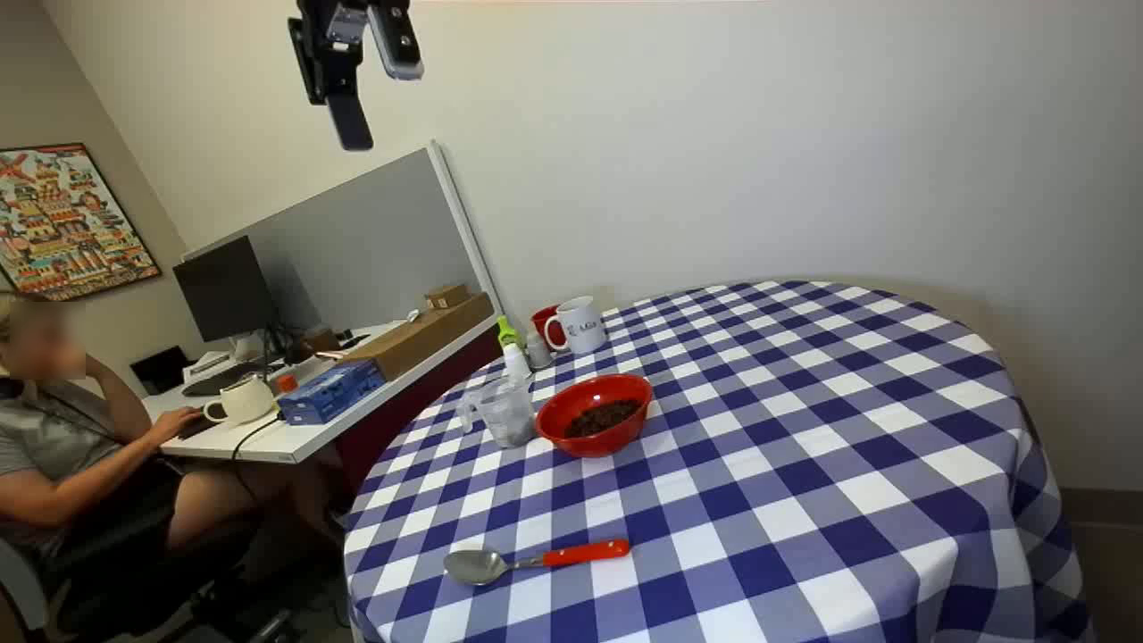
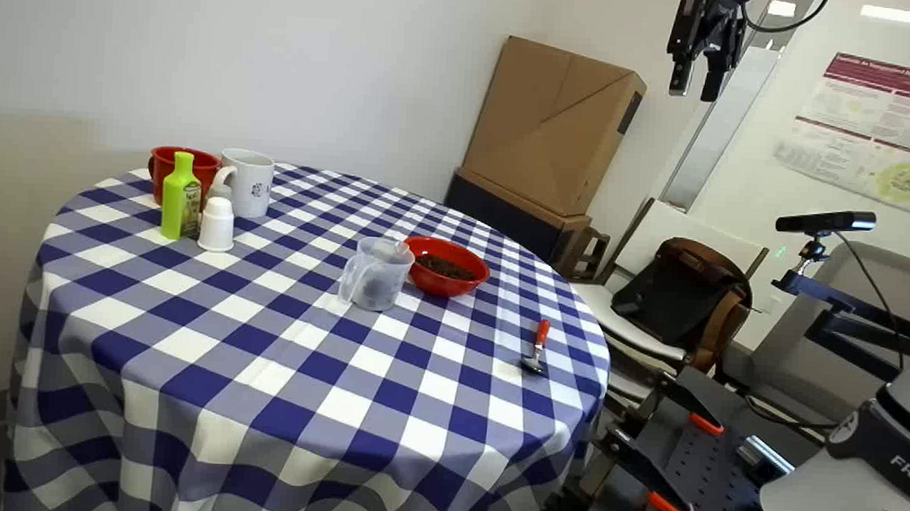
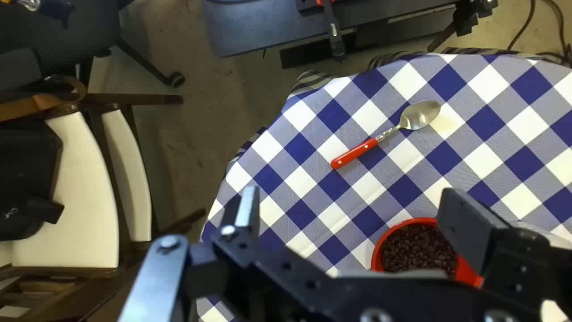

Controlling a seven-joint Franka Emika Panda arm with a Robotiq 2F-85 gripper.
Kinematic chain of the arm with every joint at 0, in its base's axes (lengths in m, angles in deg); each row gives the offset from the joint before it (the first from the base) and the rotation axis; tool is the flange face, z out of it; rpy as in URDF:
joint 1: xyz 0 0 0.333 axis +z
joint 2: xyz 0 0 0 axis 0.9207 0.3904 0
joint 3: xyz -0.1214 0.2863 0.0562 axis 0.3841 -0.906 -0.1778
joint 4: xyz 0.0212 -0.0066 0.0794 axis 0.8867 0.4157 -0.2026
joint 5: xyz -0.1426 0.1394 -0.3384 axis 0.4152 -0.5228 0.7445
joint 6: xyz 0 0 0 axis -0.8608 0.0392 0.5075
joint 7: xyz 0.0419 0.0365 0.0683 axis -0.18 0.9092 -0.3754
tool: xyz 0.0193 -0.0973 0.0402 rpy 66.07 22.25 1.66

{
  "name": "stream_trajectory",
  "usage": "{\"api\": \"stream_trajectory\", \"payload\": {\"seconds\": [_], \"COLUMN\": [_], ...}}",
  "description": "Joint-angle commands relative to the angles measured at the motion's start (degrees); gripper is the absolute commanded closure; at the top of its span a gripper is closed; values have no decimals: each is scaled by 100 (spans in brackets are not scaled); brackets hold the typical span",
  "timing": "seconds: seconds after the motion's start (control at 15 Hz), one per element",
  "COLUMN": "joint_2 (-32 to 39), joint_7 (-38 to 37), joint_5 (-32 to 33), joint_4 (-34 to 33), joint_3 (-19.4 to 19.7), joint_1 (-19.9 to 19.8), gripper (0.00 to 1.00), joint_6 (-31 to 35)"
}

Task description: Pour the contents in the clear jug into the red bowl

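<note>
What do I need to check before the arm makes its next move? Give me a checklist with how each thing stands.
Gripper open and unloaded: ok.
Clear jug upright on the table: ok.
Red bowl upright, dark beans inside: ok.
Jug emptied: cannot tell, its inside looks hazy.
Gripper down at the jug: not ok, it hangs well above table level.
Spoon apart from bowl and jug: ok.

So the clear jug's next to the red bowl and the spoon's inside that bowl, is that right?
No, the spoon lies on the checkered tablecloth, outside the red bowl, as the wrist view shows. The clear jug is beside that bowl.
</note>
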Motion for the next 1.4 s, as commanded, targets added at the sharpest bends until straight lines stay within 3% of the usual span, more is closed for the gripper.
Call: {"api": "stream_trajectory", "payload": {"seconds": [0.0, 0.13, 0.47, 1.13, 1.2, 1.33], "joint_2": [2, -33, 123, 493, 444, 459], "joint_7": [-39, 733, 1665, 2930, 2537, 2678], "joint_5": [37, 161, 28, -98, -63, -64], "joint_4": [-14, 13, -77, -99, -12, -18], "joint_3": [108, 144, 17, -697, -662, -741], "joint_1": [130, 325, 846, 2145, 2013, 2139], "gripper": [0, 0, 0, 0, 0, 0], "joint_6": [-17, 14, -1, 154, 155, 156]}}
